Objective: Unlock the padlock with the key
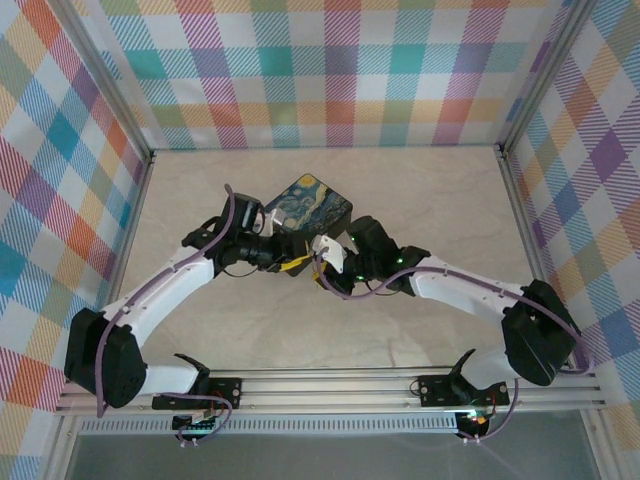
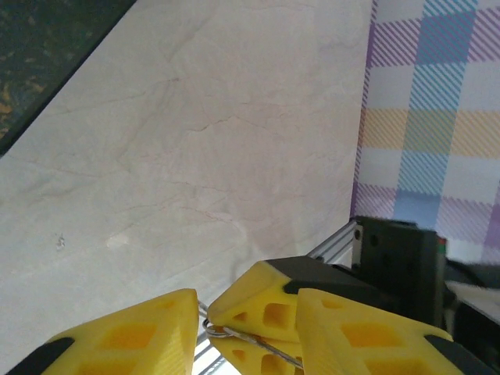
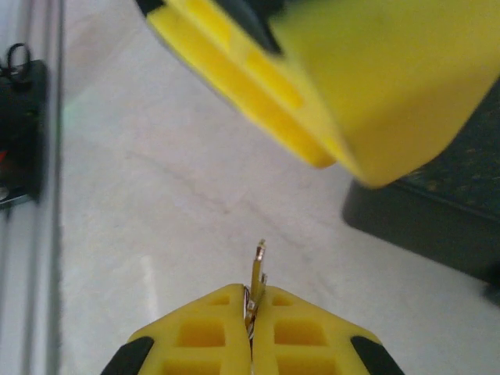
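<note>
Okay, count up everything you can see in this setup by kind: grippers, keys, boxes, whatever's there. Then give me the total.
Keys: 1, the key, pinched in the right gripper
Grippers: 2, that one and the left gripper, whose fingers stand apart
Boxes: 1, the box with a night-sky print
Total: 4

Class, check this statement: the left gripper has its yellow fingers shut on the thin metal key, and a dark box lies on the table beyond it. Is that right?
Not quite: the arm is wrong. It is the right gripper that has its yellow fingers shut on the thin metal key, as the right wrist view shows. A dark box does lie on the table beyond it.
</note>
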Robot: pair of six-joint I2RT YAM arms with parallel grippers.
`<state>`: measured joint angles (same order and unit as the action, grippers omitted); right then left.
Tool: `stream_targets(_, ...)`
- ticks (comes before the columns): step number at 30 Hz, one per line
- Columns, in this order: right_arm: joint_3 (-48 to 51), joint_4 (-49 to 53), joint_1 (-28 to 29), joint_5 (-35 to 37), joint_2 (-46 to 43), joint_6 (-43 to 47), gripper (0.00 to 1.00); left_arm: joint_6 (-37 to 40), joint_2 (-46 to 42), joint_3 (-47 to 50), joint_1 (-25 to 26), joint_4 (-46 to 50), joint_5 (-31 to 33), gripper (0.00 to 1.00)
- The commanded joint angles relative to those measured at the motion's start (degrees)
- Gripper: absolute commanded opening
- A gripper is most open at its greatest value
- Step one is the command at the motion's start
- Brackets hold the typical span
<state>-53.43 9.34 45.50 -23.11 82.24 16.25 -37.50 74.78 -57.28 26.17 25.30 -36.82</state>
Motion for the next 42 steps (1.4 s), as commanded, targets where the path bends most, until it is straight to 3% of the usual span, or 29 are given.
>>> stream_targets(1, -2.64, 8.47, -1.3, -10.09, 1.82, -1.47, 0.0, 12.88, -2.83, -1.65, -0.42, -0.32, -3.08, 0.38)
stream_targets(9, -5.72, 10.08, -4.53, -18.17, 2.6, -4.74, 0.0, 22.83, -0.57, 2.31, -0.47, -4.18, -12.03, 0.41)
stream_targets(19, -8.68, 11.32, -5.77, -23.19, 5.55, -5.26, 0.0, 17.34, 2.13, 3.5, -0.18, -12.85, -14.2, 0.41)
stream_targets(42, -14.41, 15.5, -7.09, -31.37, 11.35, -5.8, 0.0, 13.96, -6.3, 10.0, -0.1, -16.48, -12.61, 0.37)
